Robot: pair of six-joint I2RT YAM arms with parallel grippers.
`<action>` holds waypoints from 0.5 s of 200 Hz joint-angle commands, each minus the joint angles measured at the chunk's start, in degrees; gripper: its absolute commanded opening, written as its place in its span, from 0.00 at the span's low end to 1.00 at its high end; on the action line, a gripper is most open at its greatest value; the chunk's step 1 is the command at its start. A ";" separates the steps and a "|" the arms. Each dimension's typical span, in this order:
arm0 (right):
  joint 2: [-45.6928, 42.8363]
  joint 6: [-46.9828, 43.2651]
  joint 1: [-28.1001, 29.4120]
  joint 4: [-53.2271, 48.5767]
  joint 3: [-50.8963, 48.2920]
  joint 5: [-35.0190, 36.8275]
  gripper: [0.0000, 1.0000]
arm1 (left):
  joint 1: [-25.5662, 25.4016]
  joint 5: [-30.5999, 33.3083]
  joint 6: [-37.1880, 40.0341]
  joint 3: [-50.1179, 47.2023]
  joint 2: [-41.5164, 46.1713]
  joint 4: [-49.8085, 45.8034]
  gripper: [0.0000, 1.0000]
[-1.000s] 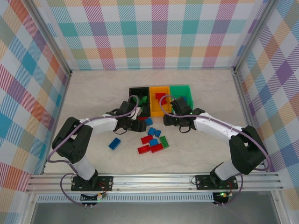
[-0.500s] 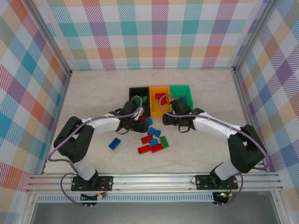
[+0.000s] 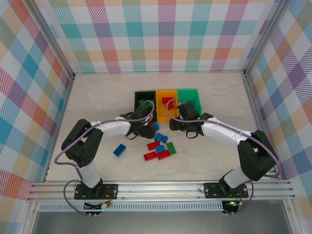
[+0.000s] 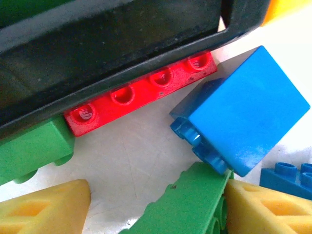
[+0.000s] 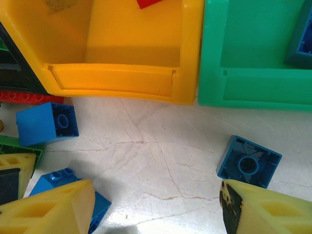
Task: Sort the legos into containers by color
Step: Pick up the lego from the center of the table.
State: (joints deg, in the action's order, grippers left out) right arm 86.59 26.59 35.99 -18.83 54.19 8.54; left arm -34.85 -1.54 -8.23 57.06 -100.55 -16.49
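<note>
where the black bin (image 4: 112,44) crosses the top of the left wrist view, its wall hides the far edge of a red brick (image 4: 141,95) lying against its foot. a green brick (image 4: 29,151) beside that one is cut off by the left edge. the left gripper (image 4: 156,209) is spread. a green piece (image 4: 185,204) sits between its fingers, touching the finger at the right of that view and apart from the other. the lower part of the piece runs out of frame, so its shape is hard to make out. a tilted blue brick (image 4: 243,114) lies just beside the red brick.

the right gripper (image 5: 156,209) is also spread, with nothing but bare table (image 5: 161,146) between its fingertips. it is near the front walls of the orange bin (image 5: 122,48) and the green bin (image 5: 253,63). an upturned blue block (image 5: 248,161) lies just beside one fingertip. a red scrap (image 5: 148,2) in the orange bin and a blue corner (image 5: 302,44) in the green bin are both cut off by the frame.

from overhead, three bins stand joined in a row: black, orange, green. each has at least one brick inside, too small to count. on the table in front i count four blue bricks, three red and one green in the open. the arms may cover more. one lone blue brick (image 3: 119,149) lies well apart to the left.
</note>
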 commanded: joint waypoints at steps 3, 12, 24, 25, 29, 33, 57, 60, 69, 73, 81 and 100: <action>0.12 1.09 -0.22 1.20 -0.84 -0.55 0.69 | -0.04 0.18 0.50 -0.07 -1.52 -2.63 0.55; -0.12 1.10 -0.22 1.31 -1.06 -0.71 0.69 | -0.04 0.15 0.49 -0.02 -1.48 -2.56 0.54; -0.27 1.08 -0.20 1.43 -1.20 -0.38 0.69 | -0.04 -0.03 0.49 -0.27 -1.16 -2.37 0.47; -0.32 1.04 -0.21 1.43 -1.20 -0.37 0.69 | -0.04 -0.04 0.49 -0.28 -1.06 -2.30 0.47; -0.24 1.09 -0.22 1.35 -1.19 -0.36 0.69 | -0.04 0.04 0.54 -0.43 -0.91 -2.17 0.44; -0.25 1.07 -0.20 1.22 -1.12 -0.44 0.69 | -0.04 0.10 0.43 -0.66 -0.75 -2.10 0.41; -0.49 1.14 -0.21 1.34 -1.36 -0.53 0.69 | -0.04 0.58 0.23 -1.26 0.29 -1.53 0.27; -0.52 1.10 -0.22 1.35 -1.37 -0.49 0.69 | -0.05 0.54 0.23 -1.37 0.46 -1.45 0.25; -0.57 1.16 -0.21 1.28 -1.46 -0.32 0.70 | -0.04 0.66 0.14 -1.79 0.91 -1.07 0.24; -0.59 1.14 -0.17 1.25 -1.39 -0.36 0.70 | -0.04 0.66 0.14 -1.97 1.18 -0.89 0.22; -0.54 1.25 -0.22 1.13 -1.37 -0.50 0.70 | -0.04 0.87 0.05 -2.26 1.60 -0.59 0.15; -0.89 1.22 -0.20 1.42 -1.83 -0.63 0.70 | -0.04 0.93 -0.16 -2.80 2.51 -0.06 0.04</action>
State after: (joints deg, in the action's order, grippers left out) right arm 86.56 27.03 35.99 -18.81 53.21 8.36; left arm -34.85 -1.45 -8.08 55.99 -99.96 -16.05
